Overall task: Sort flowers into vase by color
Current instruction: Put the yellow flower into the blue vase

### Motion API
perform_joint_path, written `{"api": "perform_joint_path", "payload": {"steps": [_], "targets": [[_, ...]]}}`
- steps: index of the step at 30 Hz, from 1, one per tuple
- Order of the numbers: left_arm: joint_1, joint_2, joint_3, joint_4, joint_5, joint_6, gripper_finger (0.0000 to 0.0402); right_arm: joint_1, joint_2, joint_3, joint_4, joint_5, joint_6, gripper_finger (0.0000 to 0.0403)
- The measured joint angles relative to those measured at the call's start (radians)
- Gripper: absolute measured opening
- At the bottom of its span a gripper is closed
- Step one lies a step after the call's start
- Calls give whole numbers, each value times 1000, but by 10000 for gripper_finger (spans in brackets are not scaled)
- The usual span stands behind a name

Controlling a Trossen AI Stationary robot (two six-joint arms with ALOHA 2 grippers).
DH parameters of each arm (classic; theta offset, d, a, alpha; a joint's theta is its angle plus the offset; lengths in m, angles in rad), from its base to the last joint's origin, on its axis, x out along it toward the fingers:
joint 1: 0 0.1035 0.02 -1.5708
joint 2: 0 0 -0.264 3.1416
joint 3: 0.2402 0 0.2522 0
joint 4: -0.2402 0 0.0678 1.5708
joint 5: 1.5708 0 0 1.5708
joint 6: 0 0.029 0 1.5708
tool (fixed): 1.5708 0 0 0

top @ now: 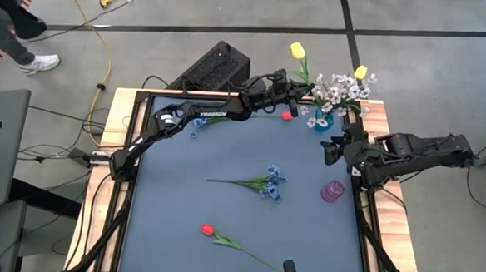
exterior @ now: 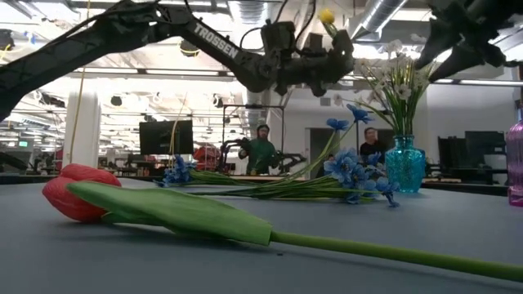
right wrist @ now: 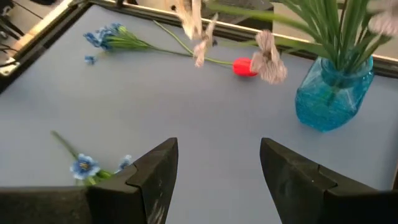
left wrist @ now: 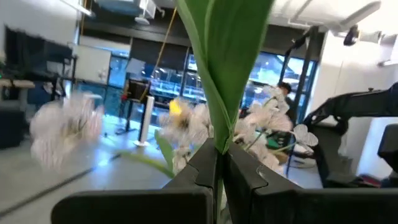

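My left gripper [top: 302, 89] reaches to the table's far right, beside the blue vase [top: 323, 120], and is shut on a yellow flower [top: 297, 50]. White sprays and another yellow flower [top: 360, 72] stand in that vase with their stems in its mouth. My right gripper [right wrist: 217, 168] hovers open over the right side, nothing between its fingers. Lying flat on the table are a red flower [top: 286, 116] near the vase, blue flowers [top: 198, 124] at the far left, a blue cluster [top: 270, 183] mid-table and a red flower [exterior: 78, 192] near the front. My left gripper pinches the yellow flower's green stem and leaf [left wrist: 217, 152] between its two fingers. The fingers come nearly level from the table's left and lie across the stem. The flower stands upright, lifted clear of the table, its bud [exterior: 327, 15] above the fingers.
A small pink vase [top: 332, 191] stands at the table's right, near my right arm. A wooden frame [top: 378, 110] edges the table. A black box [top: 213, 66] sits beyond the far edge. People sit in the room behind.
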Motion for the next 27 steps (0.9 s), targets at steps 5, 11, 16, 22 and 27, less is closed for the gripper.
{"api": "perform_joint_path", "payload": {"steps": [5,11,16,22,27], "targets": [[0,25,4,-4,-20,-13,0,0,0,51,-1,-10,-22,255],[-4,24,6,16,-41,28,0,0,0,87,-2,-16,-45,255],[-14,30,7,4,-63,46,0,0,0,100,-1,-24,-51,255],[-23,90,9,48,-47,48,0,0,2,139,153,-74,-215,255],[-25,97,9,104,-62,65,0,0,17,196,173,-73,-279,255]]}}
